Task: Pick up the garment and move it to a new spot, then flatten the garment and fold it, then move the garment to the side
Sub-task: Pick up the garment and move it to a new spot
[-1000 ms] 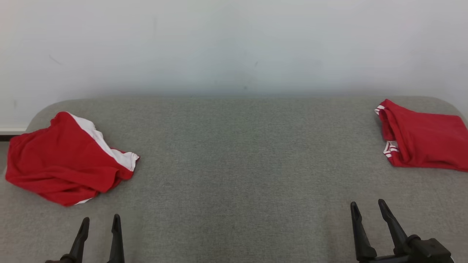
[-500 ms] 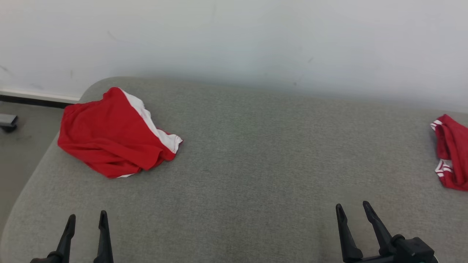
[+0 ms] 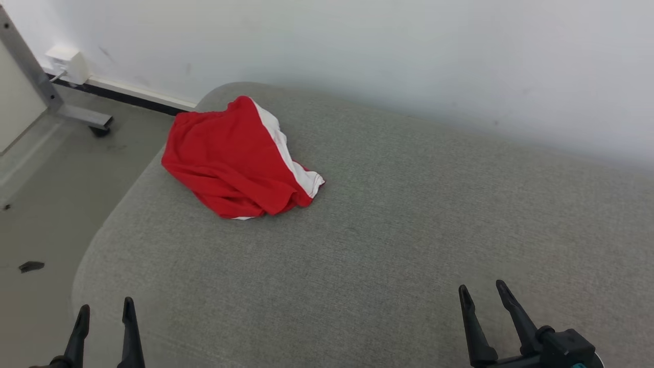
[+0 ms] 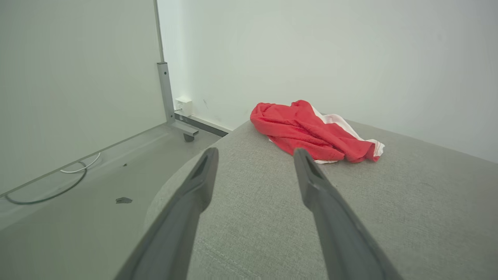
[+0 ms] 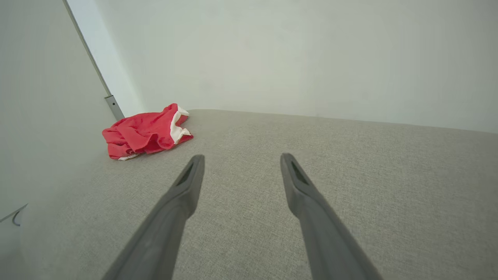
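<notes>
Jaws on left gripper (image 3: 106,305) and right gripper (image 3: 482,286) stand wide, empty. View has swung left; crumpled red-and-white cloth garment (image 3: 232,158) now sits at eleven o'clock, ready for picking.

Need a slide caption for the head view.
Crumpled red garment at far left of grey surface; left gripper and right gripper open, empty.

Soft red cloth garment (image 3: 230,158) on matt woven grey upholstery (image 3: 409,230)
</notes>
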You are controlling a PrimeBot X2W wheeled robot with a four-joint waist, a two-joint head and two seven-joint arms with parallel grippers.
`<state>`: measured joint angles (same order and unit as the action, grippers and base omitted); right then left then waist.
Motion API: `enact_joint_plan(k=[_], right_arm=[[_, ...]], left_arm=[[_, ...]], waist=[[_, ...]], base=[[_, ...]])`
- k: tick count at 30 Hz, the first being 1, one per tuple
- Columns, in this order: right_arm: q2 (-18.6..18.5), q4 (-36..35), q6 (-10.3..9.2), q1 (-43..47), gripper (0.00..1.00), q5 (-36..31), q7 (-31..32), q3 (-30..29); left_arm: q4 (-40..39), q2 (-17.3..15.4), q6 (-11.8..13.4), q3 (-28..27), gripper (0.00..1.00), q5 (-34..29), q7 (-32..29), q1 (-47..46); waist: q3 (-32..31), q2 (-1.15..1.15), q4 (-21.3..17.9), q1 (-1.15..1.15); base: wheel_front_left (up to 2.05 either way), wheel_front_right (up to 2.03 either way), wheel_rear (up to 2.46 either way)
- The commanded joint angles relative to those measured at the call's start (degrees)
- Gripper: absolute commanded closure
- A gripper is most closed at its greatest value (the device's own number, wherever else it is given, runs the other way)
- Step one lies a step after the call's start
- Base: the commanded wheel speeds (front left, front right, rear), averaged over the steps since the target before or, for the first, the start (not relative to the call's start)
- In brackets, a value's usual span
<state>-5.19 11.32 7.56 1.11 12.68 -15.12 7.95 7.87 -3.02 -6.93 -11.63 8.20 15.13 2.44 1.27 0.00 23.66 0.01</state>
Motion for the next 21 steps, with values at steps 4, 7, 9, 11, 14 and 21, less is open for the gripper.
enact_joint_plan(k=[4,7,9,11,14,21], right_arm=[[-0.02,0.03,-0.14,-0.69,0.0,0.16,-0.02,0.51],[-0.08,0.14,-0.14,-0.69,0.0,0.16,-0.02,0.7],[-0.11,0.18,-0.14,-0.62,0.0,0.15,-0.02,0.79],[-0.19,0.25,-0.14,-0.65,0.0,0.15,-0.02,0.98],[-0.43,0.31,-0.14,-0.88,0.0,0.25,-0.02,1.09],[-1.36,-0.63,-0.14,-2.11,0.0,-0.72,-0.03,-0.42]], left_arm=[[0.17,0.04,0.12,-0.74,0.0,0.46,0.0,0.19],[-0.11,0.09,0.19,-0.93,0.0,0.41,0.0,0.82],[-0.28,0.1,0.33,-0.97,0.0,0.55,0.0,1.11],[-0.46,0.11,0.45,-1.04,0.0,0.72,0.0,1.35],[-0.52,0.13,0.69,-0.93,0.0,0.87,0.0,0.98],[-0.74,0.12,0.47,-1.45,0.0,1.5,0.0,-2.72]], waist=[[0.26,0.0,3.63,-0.01],[0.26,0.0,3.9,-0.01],[0.22,0.0,3.91,-0.01],[0.32,0.0,3.73,-0.01],[0.68,0.0,3.16,-0.01],[2.98,0.0,0.79,-0.01]], base=[[0.0,0.0,0.0],[0.0,0.0,0.0],[0.0,0.0,0.0],[0.0,0.0,0.0],[0.0,0.0,0.0],[0.0,0.0,0.0]])
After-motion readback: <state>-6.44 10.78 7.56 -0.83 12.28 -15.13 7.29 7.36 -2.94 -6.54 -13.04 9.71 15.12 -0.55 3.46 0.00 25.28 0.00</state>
